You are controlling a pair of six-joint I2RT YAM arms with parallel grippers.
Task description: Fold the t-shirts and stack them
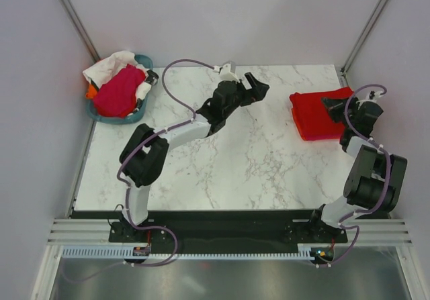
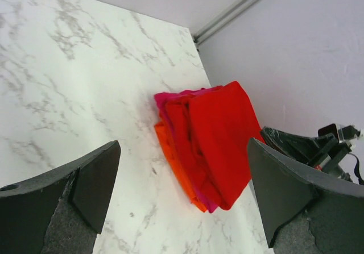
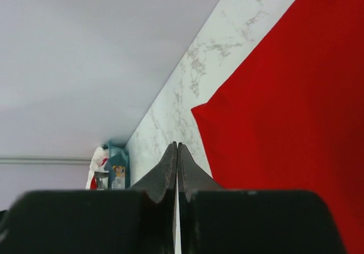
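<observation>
Lying heaped in teal tub (image 1: 134,118), magenta t-shirt (image 1: 119,93), white t-shirt (image 1: 111,64)

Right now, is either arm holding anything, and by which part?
Nothing is held: left gripper jaws open, right gripper jaws shut empty by the red t-shirt.

White grey-veined marble tabletop (image 1: 255,159), teal oval plastic tub (image 1: 127,119) on its far left corner, plain pale walls (image 1: 235,18) around, slanting metal corner posts (image 1: 72,16), silver metal rails (image 1: 80,233) along the near edge.
</observation>
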